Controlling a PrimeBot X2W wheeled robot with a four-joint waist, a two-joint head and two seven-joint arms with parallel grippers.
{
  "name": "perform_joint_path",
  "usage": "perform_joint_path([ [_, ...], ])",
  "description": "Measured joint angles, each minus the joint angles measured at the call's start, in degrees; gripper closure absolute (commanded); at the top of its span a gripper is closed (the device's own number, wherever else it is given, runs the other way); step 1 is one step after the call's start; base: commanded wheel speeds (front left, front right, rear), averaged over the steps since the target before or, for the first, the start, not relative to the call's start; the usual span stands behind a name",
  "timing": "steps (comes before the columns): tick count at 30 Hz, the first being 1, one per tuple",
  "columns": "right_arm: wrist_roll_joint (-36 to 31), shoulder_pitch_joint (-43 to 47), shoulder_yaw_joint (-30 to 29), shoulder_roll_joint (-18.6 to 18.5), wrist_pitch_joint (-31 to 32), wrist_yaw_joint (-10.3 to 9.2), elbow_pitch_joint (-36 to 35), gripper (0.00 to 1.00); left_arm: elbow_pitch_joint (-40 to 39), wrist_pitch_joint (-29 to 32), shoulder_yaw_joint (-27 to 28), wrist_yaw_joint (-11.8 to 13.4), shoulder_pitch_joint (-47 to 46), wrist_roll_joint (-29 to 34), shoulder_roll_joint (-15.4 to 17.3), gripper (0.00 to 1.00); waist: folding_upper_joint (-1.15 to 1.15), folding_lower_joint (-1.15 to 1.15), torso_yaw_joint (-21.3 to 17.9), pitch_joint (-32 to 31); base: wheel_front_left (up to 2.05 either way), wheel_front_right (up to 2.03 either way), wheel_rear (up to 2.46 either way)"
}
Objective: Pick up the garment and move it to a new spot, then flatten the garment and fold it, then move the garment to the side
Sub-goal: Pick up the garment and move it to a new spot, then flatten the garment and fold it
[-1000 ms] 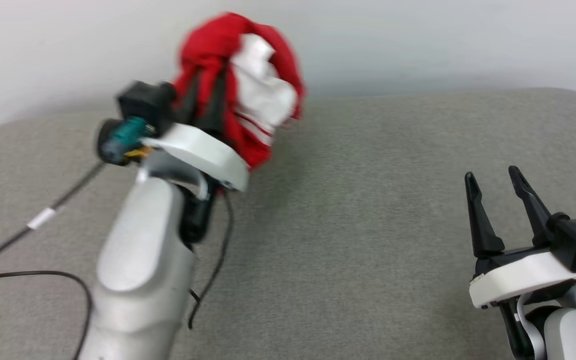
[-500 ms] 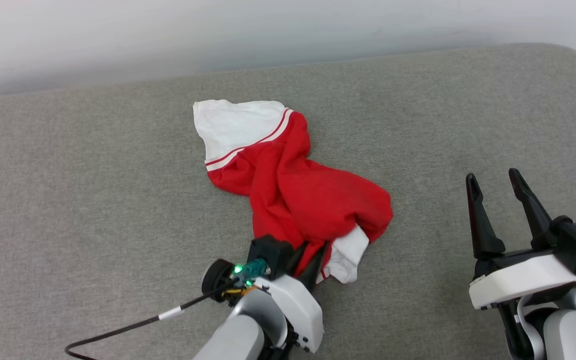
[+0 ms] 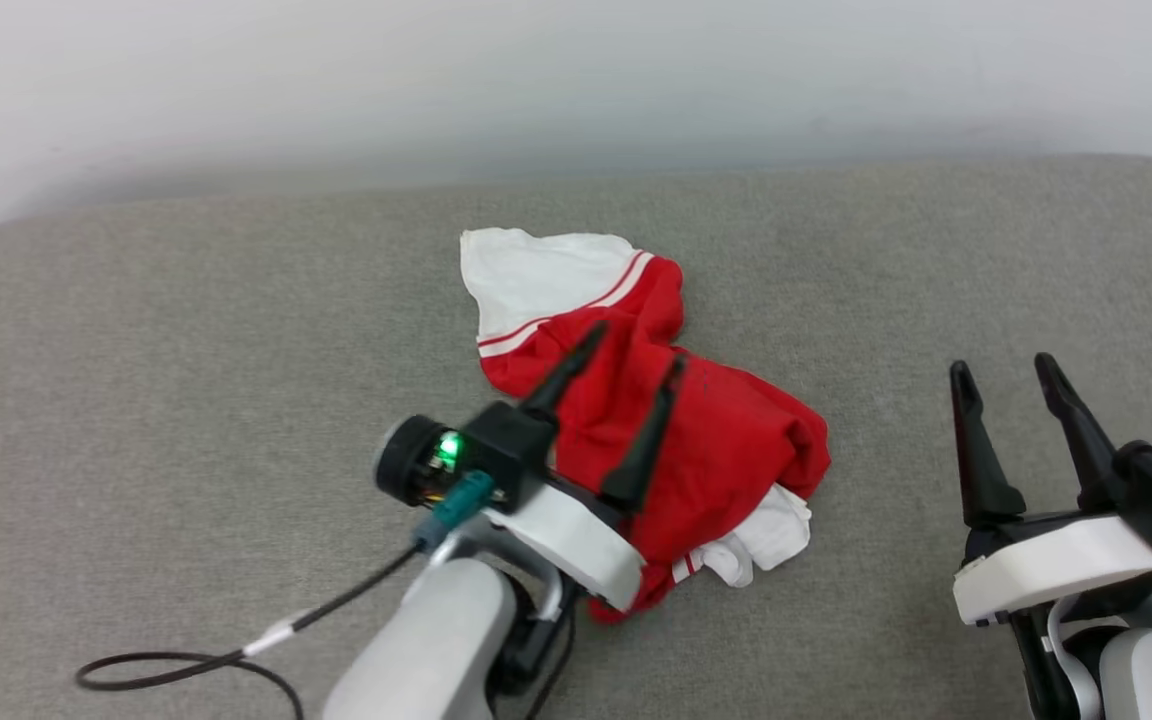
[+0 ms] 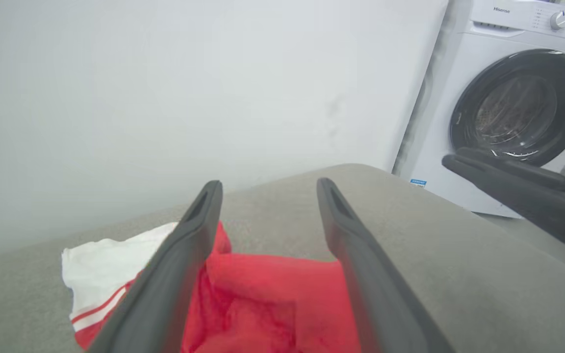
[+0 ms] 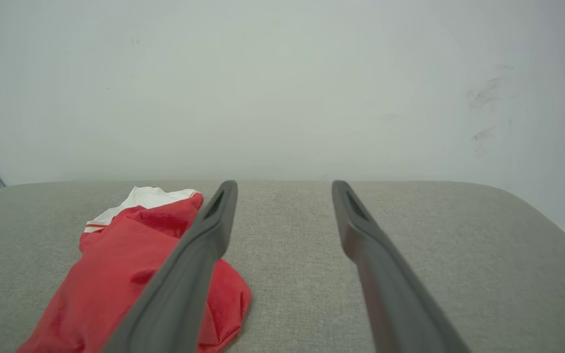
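Note:
The garment (image 3: 726, 440) lies crumpled on the grey cushion (image 3: 186, 380), a red heap with one white sleeve at its far end and another white bit at its near right. Its printed front is hidden in the folds. My left gripper (image 3: 636, 350) hovers over the red cloth, open, with nothing between its fingers; the left wrist view shows the garment (image 4: 263, 304) below the spread fingers. My right gripper (image 3: 1004, 368) stands open at the lower right, apart from the cloth, and the right wrist view has the garment (image 5: 115, 260) to its left.
A pale wall (image 3: 576, 80) runs behind the cushion. A black cable (image 3: 236, 655) trails from my left wrist across the near left. The left wrist view shows a white washing machine (image 4: 518, 98) beyond the cushion's right end. Bare cushion surrounds the garment.
My left gripper carried the bunched garment down from the air, laid it on the cushion, then opened and lifted off it. The head camera shifted. The right gripper stayed put.

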Motion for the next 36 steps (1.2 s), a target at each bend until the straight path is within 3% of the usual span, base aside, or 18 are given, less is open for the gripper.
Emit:
perform_joint_path([
  [8, 0.58, 2.81, -1.27, 0.0, 1.07, 0.0, -0.49, 0.0, 0.38, -1.49, 9.07, 5.57, 2.05, -2.4, 4.79, 0.0, 0.0, 0.0, 2.43, -3.98, 0.0, 0.0, 0.0],
  [15, 0.75, 5.65, -0.98, 0.0, 2.12, 0.0, -1.01, 0.0, 0.19, -2.1, 15.28, 8.73, 9.67, -4.78, 10.21, 0.0, 0.0, 0.0, 3.13, -7.41, 0.0, 0.0, 0.0],
  [22, 0.59, 7.73, -0.74, 0.0, 3.42, 0.0, -2.08, 0.0, -2.38, -1.32, 14.74, 9.47, 15.18, -5.09, 11.26, 0.0, 0.0, 0.0, 2.81, -9.28, 0.0, 0.0, 0.0],
  [36, 1.59, 8.28, -2.24, 0.02, 5.61, 0.0, -1.91, 0.0, -5.46, 0.03, 13.47, 10.02, 15.3, -4.89, 11.73, 0.0, 0.0, 0.0, 2.23, -9.23, 0.0, 0.0, 0.0],
])
